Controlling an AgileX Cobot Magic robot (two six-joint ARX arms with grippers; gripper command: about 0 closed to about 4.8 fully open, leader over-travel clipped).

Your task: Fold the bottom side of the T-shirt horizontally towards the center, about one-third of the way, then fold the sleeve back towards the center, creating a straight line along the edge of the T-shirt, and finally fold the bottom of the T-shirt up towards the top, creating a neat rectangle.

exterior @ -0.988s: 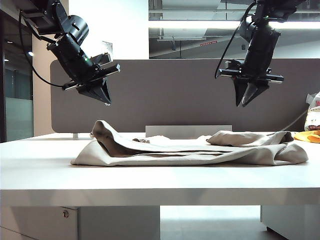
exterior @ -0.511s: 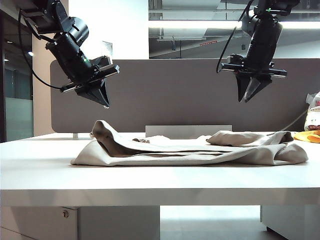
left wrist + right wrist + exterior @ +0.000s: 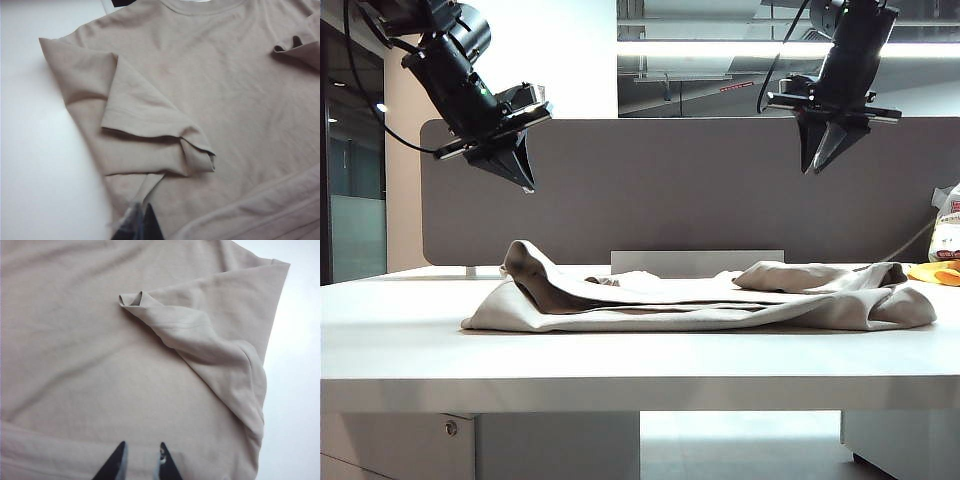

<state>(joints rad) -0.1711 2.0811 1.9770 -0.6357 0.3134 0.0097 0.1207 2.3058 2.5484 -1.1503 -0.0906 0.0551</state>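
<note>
T-shirt (image 3: 720, 300) lies flat on the white desk (image 3: 410, 340), in front of the grey divider (image 3: 670, 185), both sleeves folded in over the body. Left gripper (image 3: 523, 178) hangs high above the shirt's left end, jaws closed, empty; its wrist view shows the left sleeve (image 3: 150, 120) folded inward and the neckline. Right gripper (image 3: 823, 158) hangs high above the shirt's right end, jaws slightly apart, holding nothing; below it the right sleeve (image 3: 200, 335) lies folded across the shirt. Orange item (image 3: 935, 272) sits past the shirt's right end.
</note>
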